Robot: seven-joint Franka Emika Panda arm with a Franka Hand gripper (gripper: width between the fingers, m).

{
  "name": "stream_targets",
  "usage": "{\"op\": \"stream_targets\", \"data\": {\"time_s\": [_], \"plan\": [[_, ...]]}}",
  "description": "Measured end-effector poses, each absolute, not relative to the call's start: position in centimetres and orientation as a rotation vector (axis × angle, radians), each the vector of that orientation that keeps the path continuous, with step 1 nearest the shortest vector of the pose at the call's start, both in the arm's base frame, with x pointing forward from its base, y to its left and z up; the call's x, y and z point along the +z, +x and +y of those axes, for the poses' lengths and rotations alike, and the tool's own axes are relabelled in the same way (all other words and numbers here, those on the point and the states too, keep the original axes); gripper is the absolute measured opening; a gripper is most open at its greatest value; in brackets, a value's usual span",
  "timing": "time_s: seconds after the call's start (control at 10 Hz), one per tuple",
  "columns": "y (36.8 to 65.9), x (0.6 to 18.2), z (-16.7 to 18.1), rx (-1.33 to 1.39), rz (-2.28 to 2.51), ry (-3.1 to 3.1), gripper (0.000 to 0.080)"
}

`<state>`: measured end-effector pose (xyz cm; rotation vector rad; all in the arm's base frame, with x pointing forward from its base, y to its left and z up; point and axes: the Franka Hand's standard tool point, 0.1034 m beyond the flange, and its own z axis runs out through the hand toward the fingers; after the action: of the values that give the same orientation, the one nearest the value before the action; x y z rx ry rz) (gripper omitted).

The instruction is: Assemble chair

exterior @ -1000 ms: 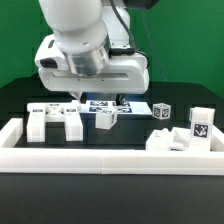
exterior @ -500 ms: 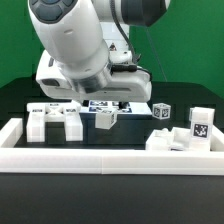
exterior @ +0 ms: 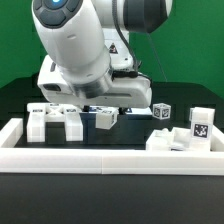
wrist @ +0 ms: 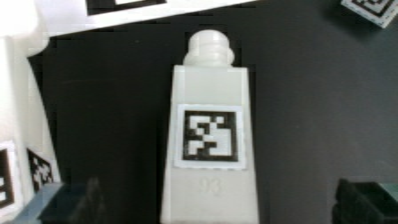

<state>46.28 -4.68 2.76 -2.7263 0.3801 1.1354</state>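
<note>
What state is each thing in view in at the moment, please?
gripper: open, holding nothing, low over the chair leg.
chair leg: lying flat on the table, tag up, not gripped.
blocky chair piece: resting on the table, untouched.
tagged cube: sitting on the table, apart from the others.
tagged block: standing upright by the border frame, untouched.
</note>
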Motion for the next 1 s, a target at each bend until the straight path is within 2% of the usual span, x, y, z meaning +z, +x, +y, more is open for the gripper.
{"op": "stream_targets", "data": {"time_s": [1.0], "plan": [[44.5, 0.9, -4.1, 1.14, 0.384, -2.731, 0.0649]]}}
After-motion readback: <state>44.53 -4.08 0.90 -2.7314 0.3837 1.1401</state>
